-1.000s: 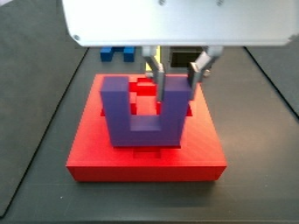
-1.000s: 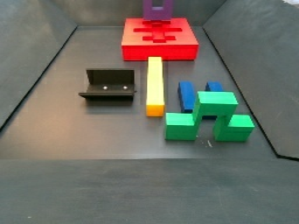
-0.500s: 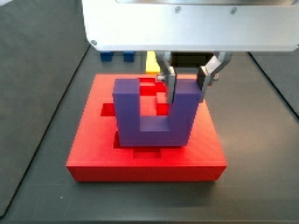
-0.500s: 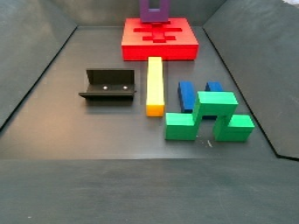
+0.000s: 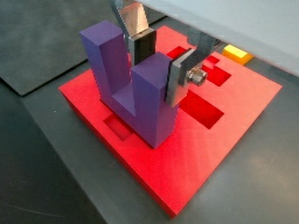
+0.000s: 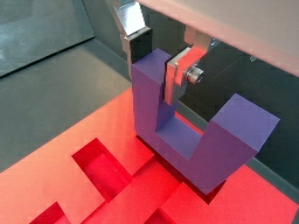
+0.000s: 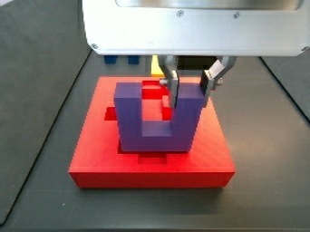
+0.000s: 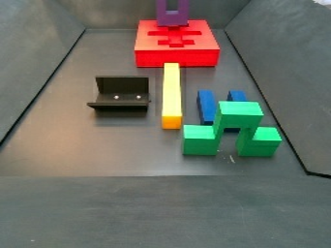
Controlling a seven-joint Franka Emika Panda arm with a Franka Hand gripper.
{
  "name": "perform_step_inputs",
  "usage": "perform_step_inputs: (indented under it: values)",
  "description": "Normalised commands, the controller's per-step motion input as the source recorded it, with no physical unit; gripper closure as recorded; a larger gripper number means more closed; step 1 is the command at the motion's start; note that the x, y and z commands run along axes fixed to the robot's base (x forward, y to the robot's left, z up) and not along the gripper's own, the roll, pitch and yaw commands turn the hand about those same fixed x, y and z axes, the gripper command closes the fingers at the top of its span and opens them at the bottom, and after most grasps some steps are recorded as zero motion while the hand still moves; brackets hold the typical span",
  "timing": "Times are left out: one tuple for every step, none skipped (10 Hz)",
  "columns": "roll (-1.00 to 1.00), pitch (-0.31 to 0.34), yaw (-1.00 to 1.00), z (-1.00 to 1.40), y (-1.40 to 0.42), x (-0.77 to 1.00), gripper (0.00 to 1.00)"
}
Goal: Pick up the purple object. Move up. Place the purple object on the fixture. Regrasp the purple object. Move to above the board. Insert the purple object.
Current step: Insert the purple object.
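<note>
The board point(image 7: 151, 149), a thick red slab, fills the middle of a side view and sits at the top centre of the other point(image 8: 177, 44), lying flat on the dark counter point(image 8: 77, 194). Standing on it, prongs up and base down, is the purple object point(image 7: 158, 116), its base at or in one of the recesses in the board's top face; the wrist views show the base point(image 6: 187, 153) meeting the red surface, though how deep it is seated cannot be told. It looks like rigid moulded plastic: stiff, probably light for its bulk, with smooth flat faces that could slip under a weak pinch yet give parallel plates a good square seat. A single prong is the sensible place to take it, across its two broad faces near the top, which leaves the base free to enter the slot. That is how the hand point(image 5: 162, 58) has it: the silver fingers point(image 5: 184, 75) are clamped on one prong, one plate on each side of it, so the hand is grasping the purple object from above, in the upper centre of the side view point(image 7: 190, 83). The other prong point(image 6: 243, 127) stands free beside the hand. Well apart in the other side view are the fixture point(image 8: 119, 96), a yellow bar point(image 8: 171, 94), green blocks point(image 8: 230, 128) and blue pieces point(image 8: 207, 104).
</note>
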Motion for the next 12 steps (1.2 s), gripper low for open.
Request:
perform_step_inputs:
  values:
    - [0.02,0.000,0.06,-0.07,0.00,-0.06,1.00]
    - [0.00,0.000,0.02,-0.07,0.00,-0.04,1.00]
    - [0.00,0.000,0.00,-0.08,0.00,0.00,1.00]
    - [0.00,0.000,0.00,-0.10,0.00,0.00,1.00]
    - [0.00,-0.001,0.00,-0.11,0.00,0.00,1.00]
    - [-0.01,-0.010,0.00,-0.11,0.00,0.00,1.00]
    - [-0.04,-0.033,0.00,-0.16,0.00,0.00,1.00]
    - [-0.04,-0.053,0.00,-0.25,0.00,0.00,1.00]
    - [-0.03,-0.067,0.00,-0.31,0.00,0.00,1.00]
    - [-0.01,-0.087,0.00,-0.37,0.00,0.00,1.00]
    - [0.00,-0.081,0.00,-0.42,0.00,0.00,1.00]
    - [0.00,-0.063,0.00,-0.47,0.00,0.00,1.00]
